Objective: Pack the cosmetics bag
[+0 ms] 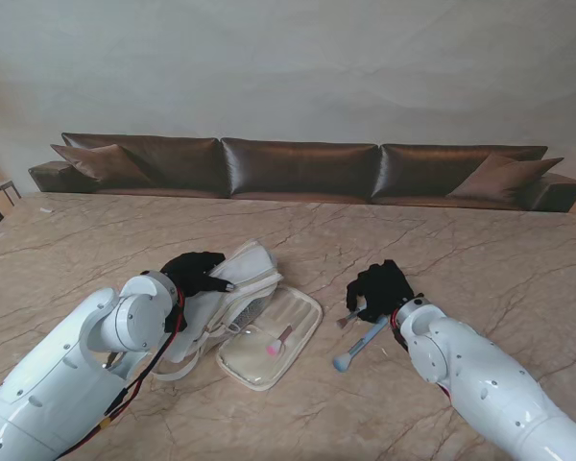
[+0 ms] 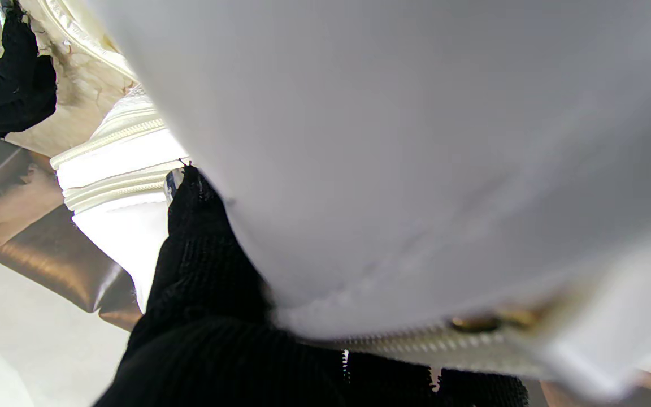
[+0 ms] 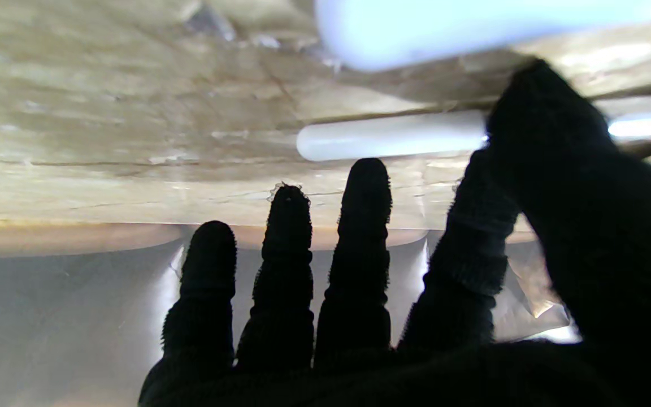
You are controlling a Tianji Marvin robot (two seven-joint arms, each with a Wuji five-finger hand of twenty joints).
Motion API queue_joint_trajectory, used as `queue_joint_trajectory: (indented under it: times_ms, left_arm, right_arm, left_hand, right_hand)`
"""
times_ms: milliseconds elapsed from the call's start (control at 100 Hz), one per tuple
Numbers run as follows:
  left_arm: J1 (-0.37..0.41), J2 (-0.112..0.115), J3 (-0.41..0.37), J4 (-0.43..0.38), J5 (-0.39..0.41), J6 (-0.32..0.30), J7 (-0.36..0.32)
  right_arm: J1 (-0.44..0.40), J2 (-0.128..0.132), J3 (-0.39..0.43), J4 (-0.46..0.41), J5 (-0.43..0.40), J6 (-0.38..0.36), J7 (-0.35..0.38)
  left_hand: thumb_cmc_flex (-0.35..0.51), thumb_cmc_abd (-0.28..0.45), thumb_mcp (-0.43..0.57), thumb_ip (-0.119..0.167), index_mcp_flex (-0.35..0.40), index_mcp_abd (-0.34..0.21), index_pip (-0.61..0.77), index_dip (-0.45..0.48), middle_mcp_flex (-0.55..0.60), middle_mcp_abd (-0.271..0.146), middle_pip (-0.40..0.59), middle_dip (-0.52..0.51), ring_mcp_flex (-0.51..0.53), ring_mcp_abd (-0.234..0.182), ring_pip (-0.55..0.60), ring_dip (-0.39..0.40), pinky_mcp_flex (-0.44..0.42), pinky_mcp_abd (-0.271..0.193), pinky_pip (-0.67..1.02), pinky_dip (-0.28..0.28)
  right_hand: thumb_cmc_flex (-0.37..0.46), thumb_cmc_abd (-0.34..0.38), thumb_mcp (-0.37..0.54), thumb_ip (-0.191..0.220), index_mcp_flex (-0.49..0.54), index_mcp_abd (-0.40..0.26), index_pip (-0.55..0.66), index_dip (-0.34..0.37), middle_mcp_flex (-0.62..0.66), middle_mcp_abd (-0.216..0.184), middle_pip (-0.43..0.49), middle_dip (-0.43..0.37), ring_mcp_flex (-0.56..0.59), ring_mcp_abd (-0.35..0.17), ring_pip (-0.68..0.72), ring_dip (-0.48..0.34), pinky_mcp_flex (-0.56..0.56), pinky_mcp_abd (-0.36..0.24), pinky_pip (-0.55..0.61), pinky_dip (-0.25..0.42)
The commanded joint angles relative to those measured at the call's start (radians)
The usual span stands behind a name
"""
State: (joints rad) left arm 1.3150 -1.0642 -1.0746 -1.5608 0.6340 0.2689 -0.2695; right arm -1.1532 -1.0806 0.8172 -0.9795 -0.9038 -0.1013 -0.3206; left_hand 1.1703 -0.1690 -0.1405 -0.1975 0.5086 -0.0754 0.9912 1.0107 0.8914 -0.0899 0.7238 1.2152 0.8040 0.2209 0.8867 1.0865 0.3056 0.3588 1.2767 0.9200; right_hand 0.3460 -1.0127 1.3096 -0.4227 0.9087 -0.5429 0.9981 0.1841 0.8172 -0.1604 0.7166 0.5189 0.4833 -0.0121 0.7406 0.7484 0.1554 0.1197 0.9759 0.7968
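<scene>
two hands are working: left hand (image 1: 194, 272) is gripping the open white zippered cosmetics bag (image 1: 245, 288); right hand (image 1: 379, 285), fingers spread, is down at the table, thumb and index finger around a small brush beside a pale blue brush (image 1: 359, 345), risking knocking it away

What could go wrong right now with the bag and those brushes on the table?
The right robot hand is down at the table, part open, with thumb and index finger at the smaller of two thin brushes lying close together; it may nudge one away or grab both. The left robot hand grips the white cosmetics bag, whose open flap already holds a pink item; a tug could spill it.
</scene>
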Motion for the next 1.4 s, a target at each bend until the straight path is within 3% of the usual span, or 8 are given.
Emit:
queue_joint_trajectory:
  times_ms: [0,240,400,470,510,790,1110,1390]
  left_arm:
    - [0.006,-0.003,0.002,0.004,-0.003,0.002,-0.005]
    - [0.004,-0.003,0.001,0.006,-0.004,0.000,-0.005]
    - [0.002,-0.004,0.004,0.008,-0.005,0.000,-0.002]
    - [0.001,-0.005,0.004,0.009,-0.005,0.000,-0.001]
    - [0.001,-0.005,0.005,0.009,-0.005,0.000,0.000]
    - [0.002,-0.005,0.006,0.009,-0.004,0.003,0.000]
    - [0.000,-0.005,0.009,0.011,-0.005,0.003,0.002]
    - [0.000,-0.006,0.009,0.010,-0.004,0.003,0.005]
  right_arm:
    - [0.000,-0.006,-0.011,0.019,-0.002,-0.006,0.004]
    - [0.019,0.003,-0.041,0.034,-0.020,-0.012,0.010]
    - [0.032,0.016,-0.066,0.036,-0.050,-0.030,0.026]
    - [0.036,0.017,-0.076,0.041,-0.050,-0.035,0.028]
    - [0.038,0.017,-0.080,0.045,-0.048,-0.036,0.025]
    - [0.040,0.016,-0.086,0.048,-0.044,-0.052,0.023]
    - [-0.024,0.015,0.017,-0.067,-0.078,-0.047,0.027]
    - [-0.047,0.007,0.050,-0.123,-0.081,-0.046,0.016]
  left_hand:
    - [0.121,0.091,0.046,0.044,0.017,-0.172,0.095,0.023,-0.011,-0.045,0.031,0.016,-0.021,-0.020,-0.006,0.012,-0.010,-0.013,0.005,0.013]
    - [0.121,0.094,0.044,0.042,0.015,-0.169,0.100,0.027,-0.013,-0.049,0.037,0.020,-0.022,-0.022,-0.005,0.012,-0.011,-0.014,0.005,0.013]
    - [0.121,0.097,0.043,0.040,0.013,-0.167,0.102,0.029,-0.015,-0.048,0.040,0.022,-0.024,-0.021,-0.006,0.013,-0.013,-0.014,0.004,0.013]
    - [0.121,0.096,0.044,0.041,0.013,-0.166,0.102,0.029,-0.015,-0.048,0.042,0.022,-0.024,-0.021,-0.005,0.013,-0.013,-0.014,0.004,0.013]
    - [0.121,0.096,0.044,0.040,0.013,-0.166,0.103,0.029,-0.014,-0.048,0.042,0.022,-0.023,-0.020,-0.005,0.013,-0.012,-0.014,0.005,0.013]
    - [0.121,0.096,0.043,0.040,0.013,-0.167,0.103,0.030,-0.014,-0.049,0.044,0.021,-0.024,-0.021,-0.005,0.013,-0.011,-0.014,0.004,0.013]
    - [0.121,0.097,0.042,0.039,0.013,-0.168,0.102,0.031,-0.015,-0.048,0.043,0.022,-0.023,-0.019,-0.005,0.013,-0.013,-0.013,0.005,0.013]
    - [0.121,0.097,0.042,0.039,0.013,-0.168,0.101,0.031,-0.015,-0.049,0.042,0.022,-0.024,-0.020,-0.005,0.013,-0.013,-0.013,0.005,0.013]
  right_hand:
    - [0.094,-0.002,-0.038,0.011,0.067,-0.045,0.054,-0.021,0.045,-0.022,0.028,0.007,0.020,-0.031,0.014,0.012,0.003,0.001,0.015,0.001]
    - [0.124,0.047,-0.014,0.033,0.105,0.039,0.079,0.002,0.071,-0.026,0.043,0.027,0.026,-0.040,0.021,0.014,0.014,-0.014,0.039,0.005]
    - [0.108,0.148,0.005,0.059,0.069,0.021,0.018,0.234,0.056,-0.022,0.039,0.084,0.009,-0.045,0.025,0.015,0.006,-0.030,0.045,-0.002]
    - [0.109,0.198,0.046,0.102,0.063,-0.013,-0.021,0.400,0.051,-0.018,0.039,0.111,0.001,-0.047,0.032,0.021,0.007,-0.039,0.052,0.005]
    - [0.109,0.200,0.063,0.112,0.061,-0.015,-0.027,0.434,0.052,-0.016,0.041,0.117,-0.001,-0.048,0.037,0.024,0.009,-0.043,0.058,0.008]
    - [0.098,0.204,0.065,0.116,0.056,-0.005,-0.036,0.443,0.052,-0.023,0.043,0.125,-0.010,-0.054,0.041,0.024,0.003,-0.059,0.069,0.015]
    - [0.088,0.210,0.066,0.116,0.055,-0.008,-0.045,0.451,0.057,-0.026,0.041,0.131,-0.008,-0.055,0.041,0.023,0.003,-0.059,0.070,0.015]
    - [0.084,0.213,0.065,0.116,0.052,-0.007,-0.053,0.453,0.063,-0.027,0.035,0.136,-0.002,-0.056,0.038,0.020,0.003,-0.059,0.070,0.015]
